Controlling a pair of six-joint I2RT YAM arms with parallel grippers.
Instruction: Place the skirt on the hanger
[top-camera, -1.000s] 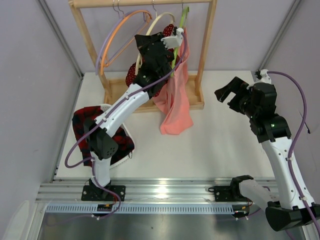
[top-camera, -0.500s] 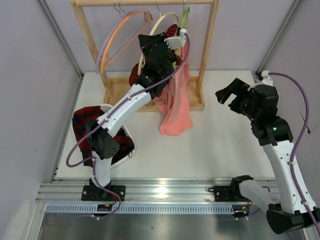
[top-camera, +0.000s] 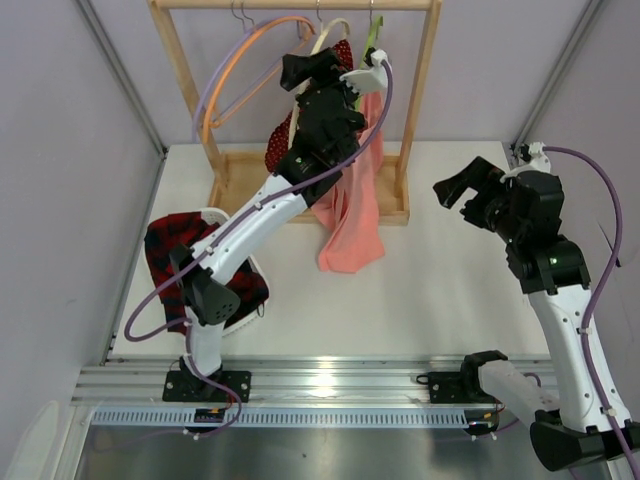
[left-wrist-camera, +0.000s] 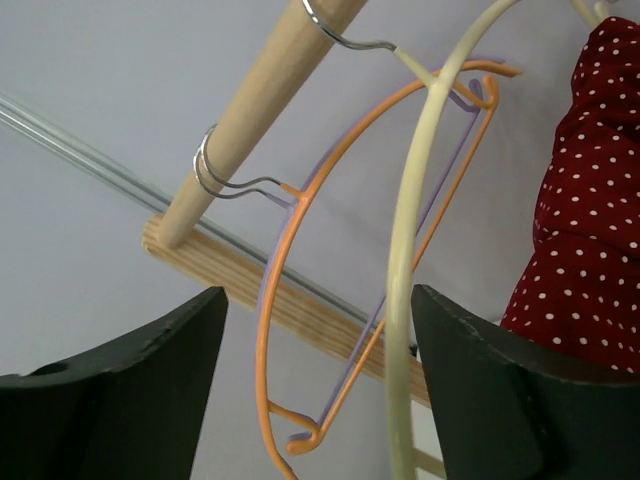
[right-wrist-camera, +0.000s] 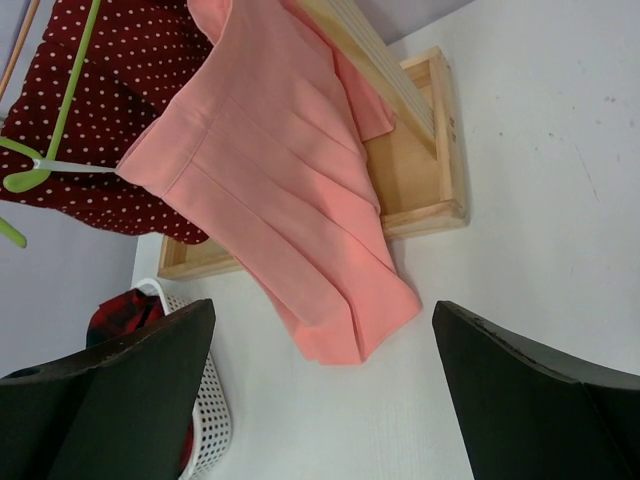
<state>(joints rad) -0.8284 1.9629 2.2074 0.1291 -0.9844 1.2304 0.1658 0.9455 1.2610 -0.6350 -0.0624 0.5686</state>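
The cream hanger (left-wrist-camera: 408, 250) hangs by its silver hook from the rack's top rail, seen also from above (top-camera: 326, 36). The dark-red polka-dot skirt (left-wrist-camera: 590, 200) hangs at its right side; how it sits on the hanger is hidden. From above, parts of the skirt (top-camera: 281, 150) show behind my left arm, and it also appears in the right wrist view (right-wrist-camera: 120, 90). My left gripper (left-wrist-camera: 320, 390) (top-camera: 318, 64) is open up by the rail. The hanger's cream bar runs between its fingers, close to the right one. My right gripper (right-wrist-camera: 325, 400) (top-camera: 466, 188) is open and empty over the table, right of the rack.
A wooden rack (top-camera: 416, 100) stands at the back. It carries orange and lilac hangers (top-camera: 235, 75) and a lime-green hanger (right-wrist-camera: 70, 100) with a salmon-pink cloth (top-camera: 350, 225) reaching the table. A white basket (right-wrist-camera: 205, 420) with a red-black plaid garment (top-camera: 170, 245) sits front left.
My left gripper has risen toward the rail and its jaws have gone from nearly shut to open. The right arm has barely moved.
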